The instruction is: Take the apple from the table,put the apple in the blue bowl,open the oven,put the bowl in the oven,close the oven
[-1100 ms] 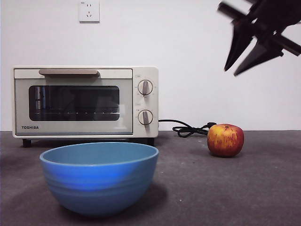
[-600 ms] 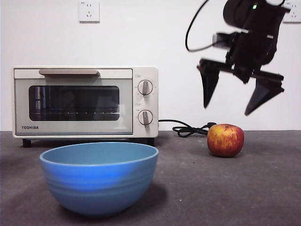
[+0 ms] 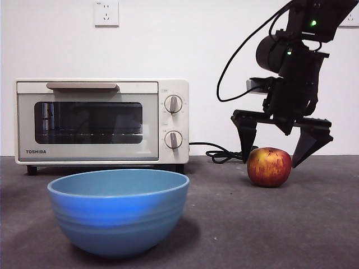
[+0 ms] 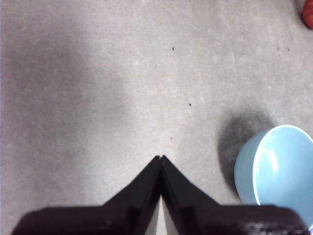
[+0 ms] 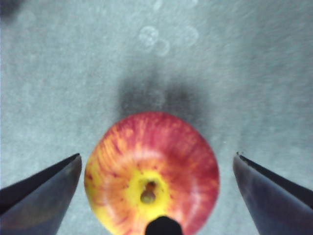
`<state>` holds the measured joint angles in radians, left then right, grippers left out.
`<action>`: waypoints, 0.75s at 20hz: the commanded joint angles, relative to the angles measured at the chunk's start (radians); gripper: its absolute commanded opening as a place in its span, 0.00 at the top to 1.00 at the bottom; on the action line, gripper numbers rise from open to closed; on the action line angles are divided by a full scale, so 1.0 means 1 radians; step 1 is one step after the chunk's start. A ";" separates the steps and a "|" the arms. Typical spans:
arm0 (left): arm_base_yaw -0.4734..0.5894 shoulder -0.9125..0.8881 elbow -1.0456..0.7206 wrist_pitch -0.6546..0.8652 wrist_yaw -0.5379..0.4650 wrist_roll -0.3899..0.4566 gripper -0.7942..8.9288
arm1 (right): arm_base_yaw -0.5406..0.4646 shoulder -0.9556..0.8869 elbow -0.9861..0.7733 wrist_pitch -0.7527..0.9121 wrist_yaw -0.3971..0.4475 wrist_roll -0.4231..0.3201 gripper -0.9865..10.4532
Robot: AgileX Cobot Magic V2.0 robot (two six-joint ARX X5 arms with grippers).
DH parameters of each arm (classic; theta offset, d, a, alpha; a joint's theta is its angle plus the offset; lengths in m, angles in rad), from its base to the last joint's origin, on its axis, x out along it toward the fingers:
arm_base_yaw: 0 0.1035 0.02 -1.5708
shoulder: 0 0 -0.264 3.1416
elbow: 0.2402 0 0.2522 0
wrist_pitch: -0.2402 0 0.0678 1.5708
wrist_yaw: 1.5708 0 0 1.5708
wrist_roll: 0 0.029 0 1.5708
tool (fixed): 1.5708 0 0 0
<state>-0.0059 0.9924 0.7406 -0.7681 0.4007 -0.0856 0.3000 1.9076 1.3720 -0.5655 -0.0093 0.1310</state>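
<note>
The red and yellow apple [image 3: 269,166] [image 5: 151,171] rests on the grey table [image 3: 269,224] at the right. My right gripper [image 3: 273,161] [image 5: 155,164] is open and hangs directly over it, one jaw on each side, not touching it. The blue bowl [image 3: 118,210] [image 4: 279,171] stands at the front left, with nothing in it that I can see. Behind it the cream oven [image 3: 101,120] has its door closed. My left gripper [image 4: 160,158] is shut on nothing, above bare table beside the bowl. A sliver of the apple [image 4: 308,13] shows in the left wrist view.
The oven's black cord [image 3: 224,153] lies coiled on the table between the oven and the apple. A white wall with a socket [image 3: 106,13] stands behind everything.
My right arm has come down from the upper right and now straddles the apple with its jaws open. Apple, bowl and oven have not moved.
</note>
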 commanded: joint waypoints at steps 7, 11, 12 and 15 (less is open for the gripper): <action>-0.002 -0.002 0.002 -0.006 0.003 0.016 0.92 | 0.001 0.026 0.000 0.004 -0.037 0.047 0.72; -0.002 -0.002 0.002 -0.001 0.003 0.016 0.92 | 0.001 0.025 0.000 -0.040 -0.051 0.050 0.92; -0.002 -0.002 0.002 -0.002 0.003 0.016 0.92 | 0.001 0.019 0.002 -0.060 -0.051 0.050 0.92; -0.002 -0.002 0.002 -0.002 0.004 0.017 0.92 | 0.003 -0.023 0.037 -0.165 -0.051 0.032 0.92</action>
<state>-0.0063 0.9924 0.7406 -0.7734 0.4015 -0.0856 0.3012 1.9003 1.4006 -0.7280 -0.0544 0.1692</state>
